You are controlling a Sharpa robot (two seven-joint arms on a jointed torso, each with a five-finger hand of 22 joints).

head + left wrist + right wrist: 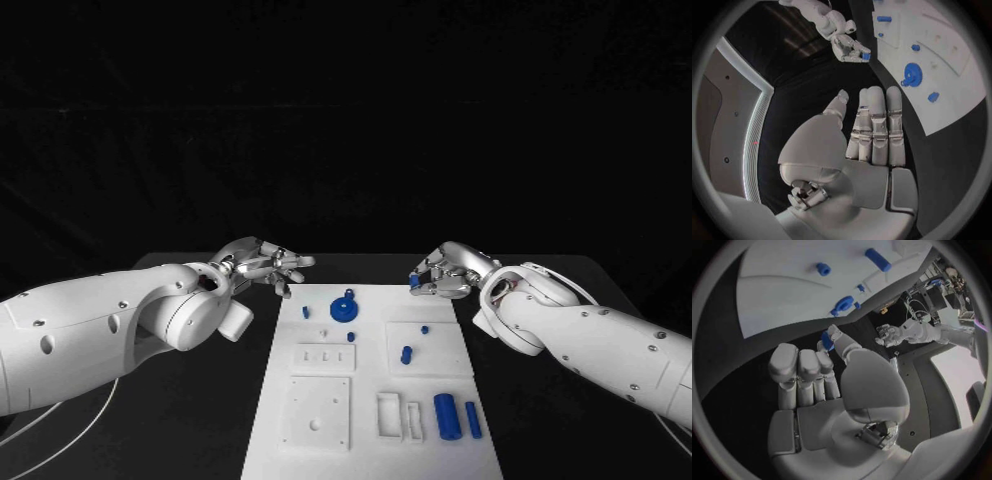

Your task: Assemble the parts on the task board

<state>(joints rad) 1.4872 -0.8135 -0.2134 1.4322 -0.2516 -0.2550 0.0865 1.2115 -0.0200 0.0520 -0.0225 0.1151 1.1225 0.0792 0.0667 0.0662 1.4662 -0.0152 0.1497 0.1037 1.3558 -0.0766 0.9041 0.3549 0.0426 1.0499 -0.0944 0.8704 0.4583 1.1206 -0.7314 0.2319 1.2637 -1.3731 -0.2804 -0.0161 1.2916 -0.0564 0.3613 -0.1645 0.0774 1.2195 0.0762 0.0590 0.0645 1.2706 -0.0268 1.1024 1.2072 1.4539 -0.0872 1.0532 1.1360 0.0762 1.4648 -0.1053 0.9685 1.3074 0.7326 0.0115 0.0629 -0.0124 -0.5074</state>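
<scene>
The white task board (372, 400) lies in the middle of the black table. At its far right corner my right hand (447, 271) pinches a small blue part (415, 283) between thumb and a finger; the same part (826, 340) shows at the thumb tip in the right wrist view and again (865, 56) from the left wrist. My left hand (268, 267) hovers off the board's far left corner, fingers straight and holding nothing (874, 125). A round blue part (343, 308) sits near the board's far edge.
Small blue pegs (306, 312) (351, 337) (407, 353) lie on the board's middle. Two blue cylinders (447, 416) (473, 418) lie at its near right, beside a white frame (389, 414). A square plate (317, 410) sits near left.
</scene>
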